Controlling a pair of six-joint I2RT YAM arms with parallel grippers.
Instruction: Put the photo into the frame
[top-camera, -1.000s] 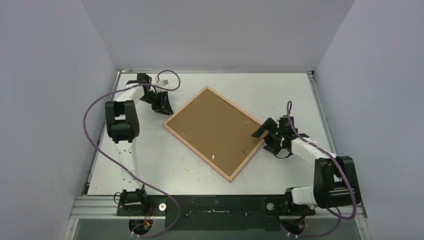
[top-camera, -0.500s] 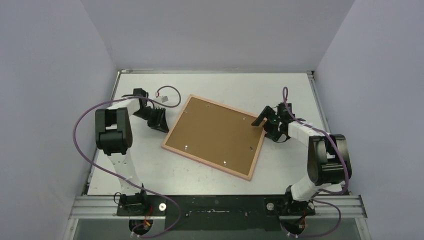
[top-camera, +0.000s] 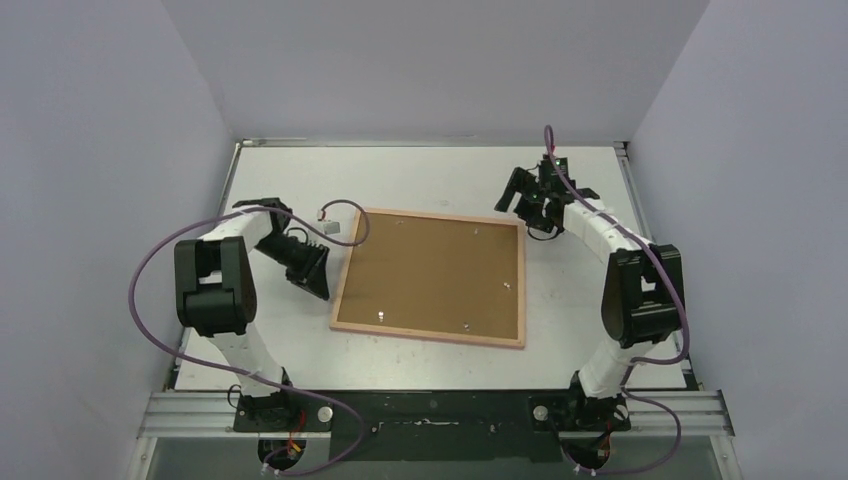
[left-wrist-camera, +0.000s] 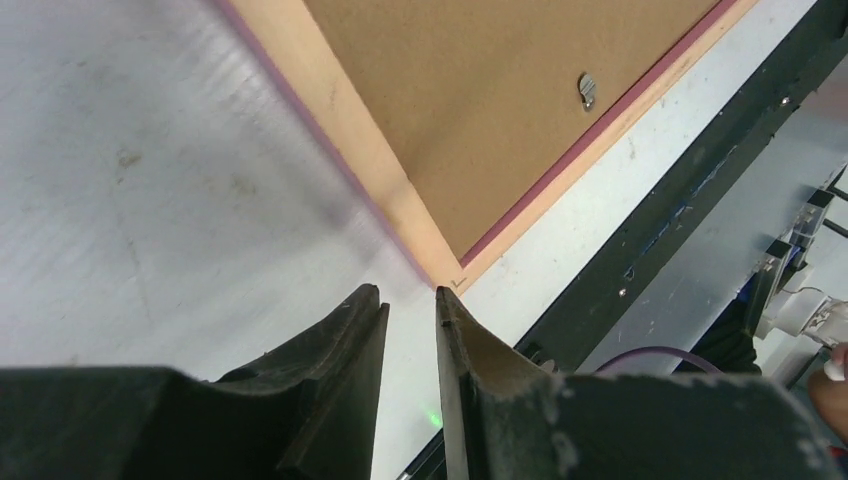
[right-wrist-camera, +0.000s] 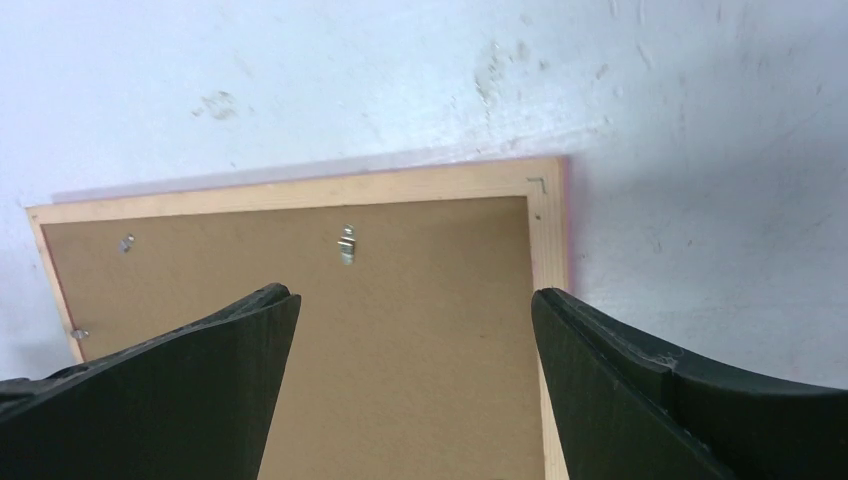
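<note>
The frame (top-camera: 428, 333), with a salmon wood border, lies face down in the middle of the table, roughly square to its edges. A brown hardboard backing panel (top-camera: 430, 270) with small metal clips fills it. The photo is not in view. My left gripper (top-camera: 318, 272) is beside the frame's left edge. In the left wrist view its tips (left-wrist-camera: 410, 295) stand a narrow gap apart, empty, just short of the frame's corner (left-wrist-camera: 440, 262). My right gripper (top-camera: 512, 203) hovers over the far right corner, wide open and empty (right-wrist-camera: 413, 295), above the border (right-wrist-camera: 300, 190) and panel (right-wrist-camera: 400, 300).
The table (top-camera: 420, 170) is white, walled on three sides. A black rail (top-camera: 440, 410) runs along its near edge and shows in the left wrist view (left-wrist-camera: 640, 240). A purple cable (top-camera: 345, 207) loops just off the frame's far left corner.
The frame has turned counter-clockwise from a diamond stance to nearly square. My right gripper swung toward the far side with its corner; my left gripper moved nearer along the left edge.
</note>
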